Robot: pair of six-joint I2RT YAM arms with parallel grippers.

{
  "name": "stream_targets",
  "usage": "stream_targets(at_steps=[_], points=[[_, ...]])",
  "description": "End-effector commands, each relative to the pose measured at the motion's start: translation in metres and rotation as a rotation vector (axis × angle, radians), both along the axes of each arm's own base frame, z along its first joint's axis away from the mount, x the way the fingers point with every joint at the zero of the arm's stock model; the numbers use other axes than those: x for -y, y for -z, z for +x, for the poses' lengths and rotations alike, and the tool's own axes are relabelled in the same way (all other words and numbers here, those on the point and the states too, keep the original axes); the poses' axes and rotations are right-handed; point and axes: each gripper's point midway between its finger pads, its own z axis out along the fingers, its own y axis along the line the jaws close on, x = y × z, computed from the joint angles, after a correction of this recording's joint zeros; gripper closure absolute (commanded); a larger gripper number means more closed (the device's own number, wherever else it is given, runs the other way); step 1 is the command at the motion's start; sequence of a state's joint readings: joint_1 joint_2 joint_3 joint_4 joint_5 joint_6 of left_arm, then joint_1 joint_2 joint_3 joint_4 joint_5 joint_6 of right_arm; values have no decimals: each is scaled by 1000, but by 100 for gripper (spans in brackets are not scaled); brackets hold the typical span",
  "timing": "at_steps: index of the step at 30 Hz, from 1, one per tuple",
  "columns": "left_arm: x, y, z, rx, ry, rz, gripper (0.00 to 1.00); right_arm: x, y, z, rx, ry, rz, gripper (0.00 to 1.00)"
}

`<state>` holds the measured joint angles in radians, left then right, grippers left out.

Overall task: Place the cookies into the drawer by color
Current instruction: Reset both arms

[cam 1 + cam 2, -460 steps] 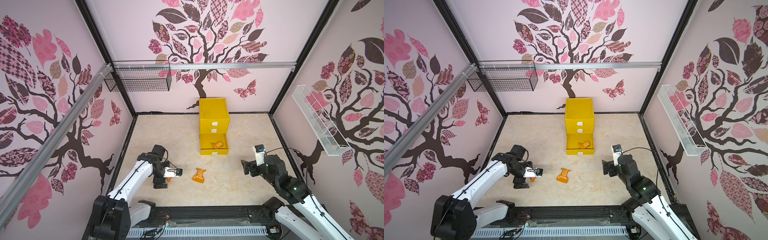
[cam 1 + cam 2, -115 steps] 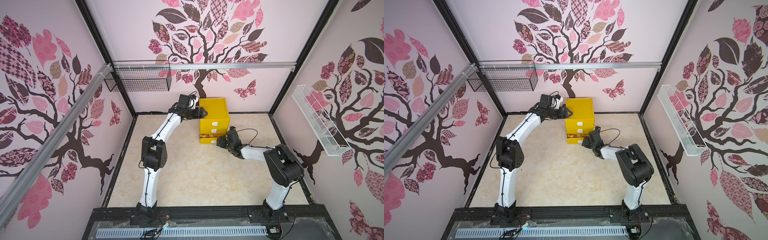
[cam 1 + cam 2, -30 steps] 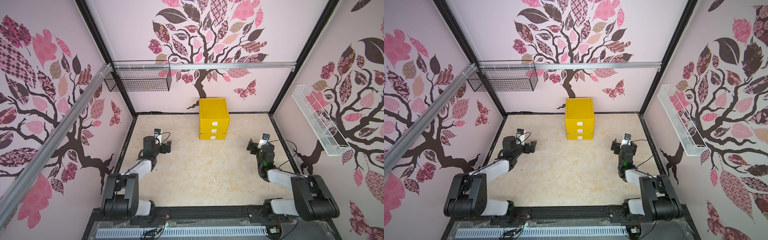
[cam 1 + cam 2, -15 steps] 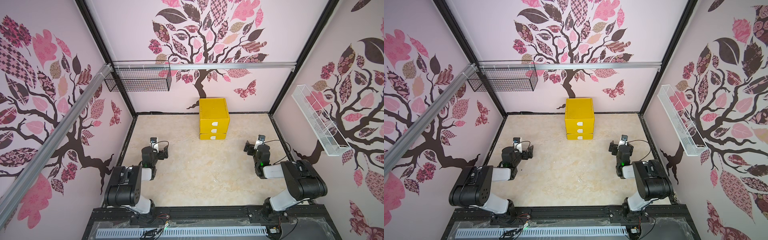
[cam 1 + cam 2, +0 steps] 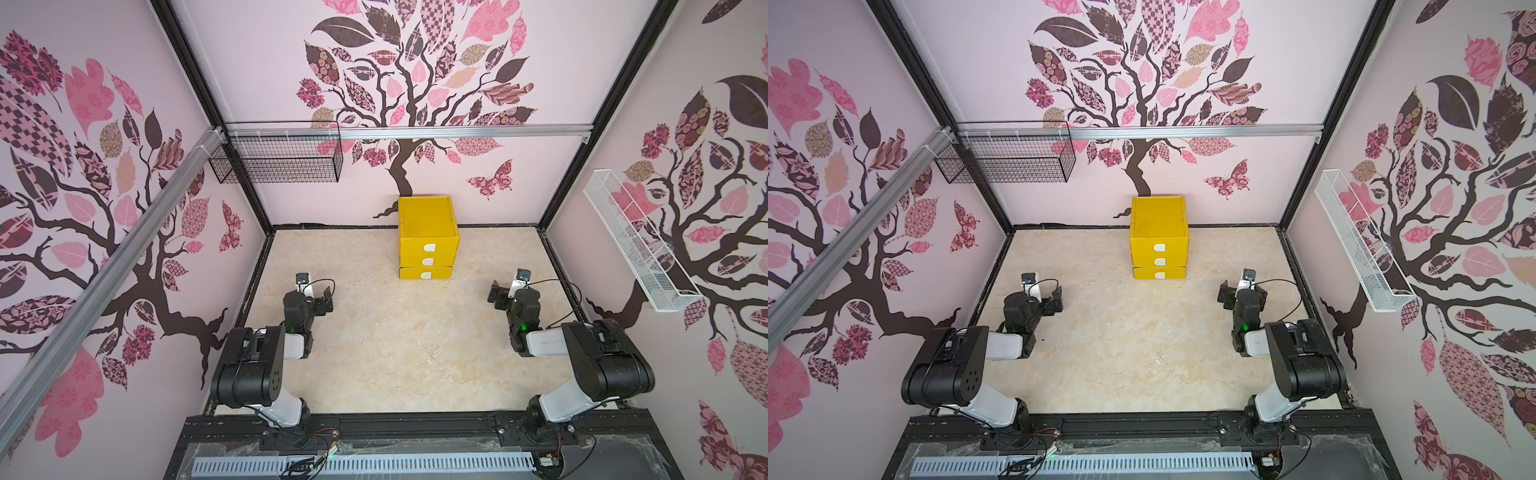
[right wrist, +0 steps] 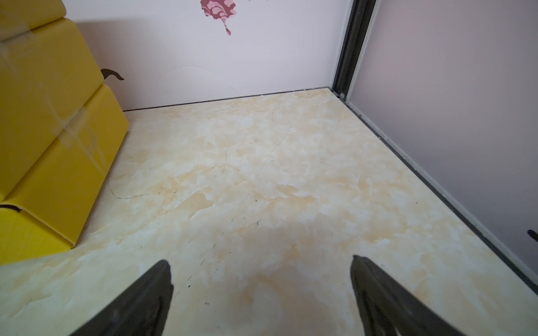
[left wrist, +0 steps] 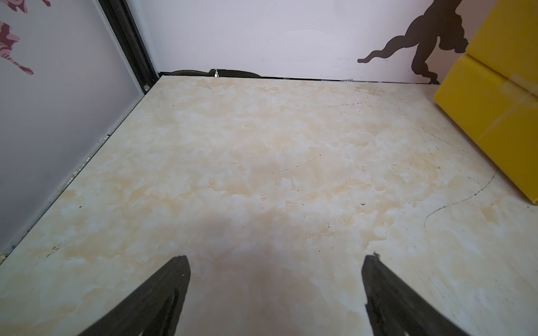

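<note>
The drawer (image 5: 428, 245) (image 5: 1158, 245) is a yellow cabinet standing against the back wall, with all three of its white-tabbed fronts shut. No cookies show in any view. My left gripper (image 5: 326, 299) (image 5: 1057, 305) hangs open low over the floor at the near left, with nothing between its fingers (image 7: 278, 259). My right gripper (image 5: 498, 297) (image 5: 1225, 300) is open and empty too (image 6: 260, 261), at the near right. Each wrist view catches a yellow side of the drawer (image 7: 495, 110) (image 6: 52, 131), well apart from the fingertips.
A black wire basket (image 5: 278, 160) hangs on the back wall at the left. On the right wall is a white wire basket (image 5: 636, 249). Both arms are folded near the front rail (image 5: 374, 424). Side walls close in the marble floor (image 5: 407, 340).
Both arms have folded back toward the front rail and settled. Seconds earlier the bottom drawer stood open with orange packets in it; it is shut now.
</note>
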<state>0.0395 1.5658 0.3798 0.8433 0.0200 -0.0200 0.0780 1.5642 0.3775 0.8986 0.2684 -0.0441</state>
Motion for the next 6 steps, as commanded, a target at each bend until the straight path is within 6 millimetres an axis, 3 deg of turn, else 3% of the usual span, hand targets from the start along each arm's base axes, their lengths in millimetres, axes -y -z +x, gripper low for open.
stream_targets(at_steps=[1, 6], points=[[-4, -11, 4, 36, -16, 0, 2, 2, -4, 5, 4, 9, 6, 1], [-4, -11, 4, 35, -17, 0, 2, 2, -4, 4, 7, 10, 6, 1]])
